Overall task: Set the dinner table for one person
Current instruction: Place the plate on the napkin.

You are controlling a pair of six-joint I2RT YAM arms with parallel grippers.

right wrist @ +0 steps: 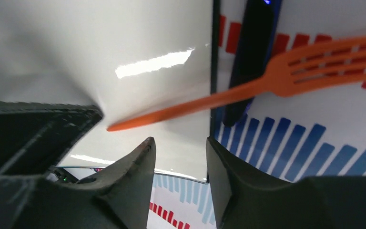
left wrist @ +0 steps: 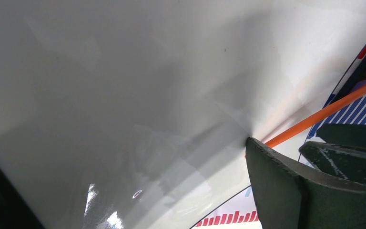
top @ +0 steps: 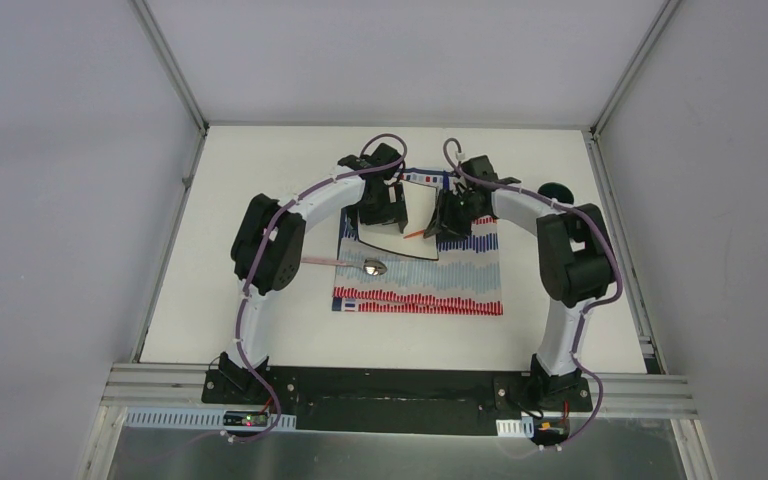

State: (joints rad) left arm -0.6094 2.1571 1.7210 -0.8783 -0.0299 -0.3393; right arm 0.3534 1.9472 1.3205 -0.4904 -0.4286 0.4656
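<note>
The dinner table [top: 220, 250] spreads white under both arms, and on its middle lies a striped cloth [top: 430, 295] carrying the place setting. At the left a spoon [top: 370, 267] rests by the near left corner of the white square plate [top: 418, 212], its pale handle pointing out over the cloth's edge onto the table. The left hand [top: 382, 208] hangs low over the plate's left part, spread wide and grasping nothing. Further right an orange fork [right wrist: 248, 88] lies askew across the plate's right rim, handle on the plate and tines on the cloth, crossing a dark slender thing [right wrist: 250, 47] along that rim that I cannot identify. The right hand [right wrist: 178, 145] sits just short of the fork's handle tip, jaws apart and empty. The step looks like laying the fork, and it is not yet tidy: the right hand should take the handle near its end, lift enough to clear the rim, turn the fork parallel to the plate's edge and set it wholly on the cloth, without dragging the plate or the dark thing. A dark round object [top: 558, 190] stands on the table at the far right
</note>
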